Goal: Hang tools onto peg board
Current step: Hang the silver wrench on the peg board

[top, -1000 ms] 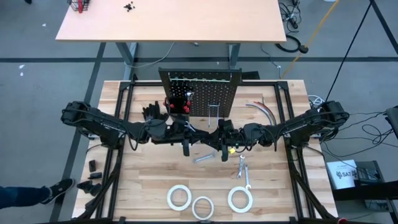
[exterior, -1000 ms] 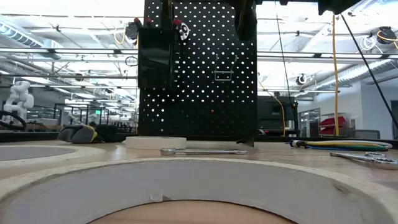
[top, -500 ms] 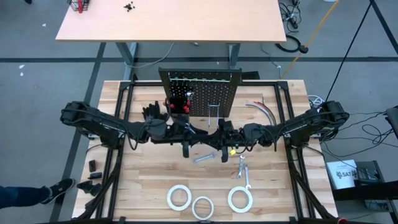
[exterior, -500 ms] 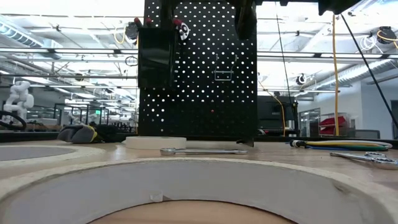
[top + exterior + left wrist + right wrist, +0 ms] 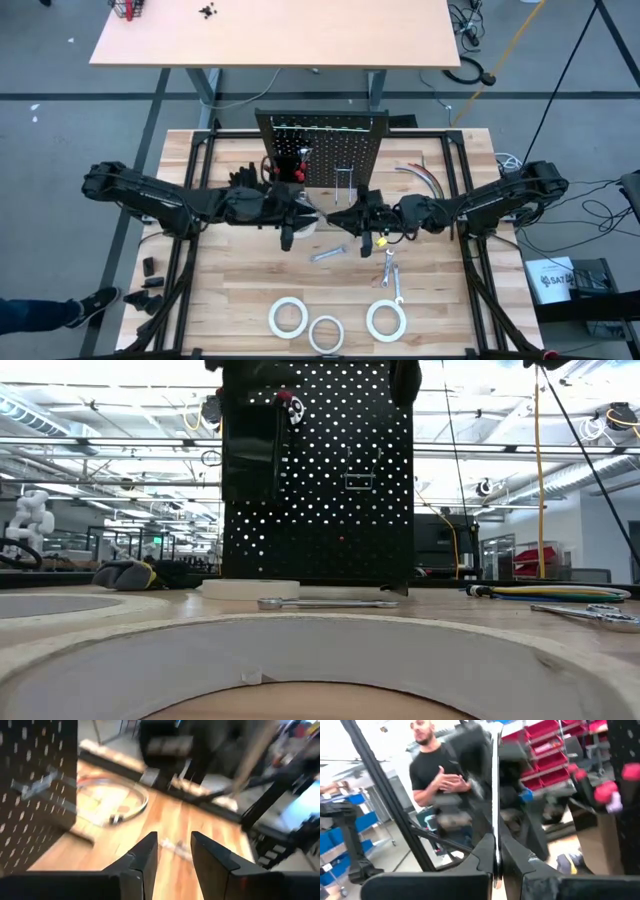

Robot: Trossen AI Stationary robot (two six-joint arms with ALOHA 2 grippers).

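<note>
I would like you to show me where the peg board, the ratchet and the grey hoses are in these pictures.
peg board (image 5: 322, 150): high view, middle of its perforated panel.
ratchet (image 5: 328, 254): high view, middle of its silver handle, lying on the table.
grey hoses (image 5: 421, 176): high view, middle of the curved bundle, right of the board.

High view: overhead, looking down at a slant, far enough to take in the whole table (image 5: 230, 290), both arms and the floor around it; shares the peg board (image 5: 322, 150), wrench (image 5: 328, 254) and tape rolls with the low view. Low view: at tabletop height by the table's front edge, level, facing the peg board (image 5: 318, 480) square-on, with one tape roll (image 5: 320, 660) very close to the lens. Left wrist view looks past its own fingers (image 5: 145, 857) along the board's face toward the hoses (image 5: 117, 802); right wrist view looks close past its fingers (image 5: 517, 857) toward the room, where a person (image 5: 437, 777) stands.
</note>
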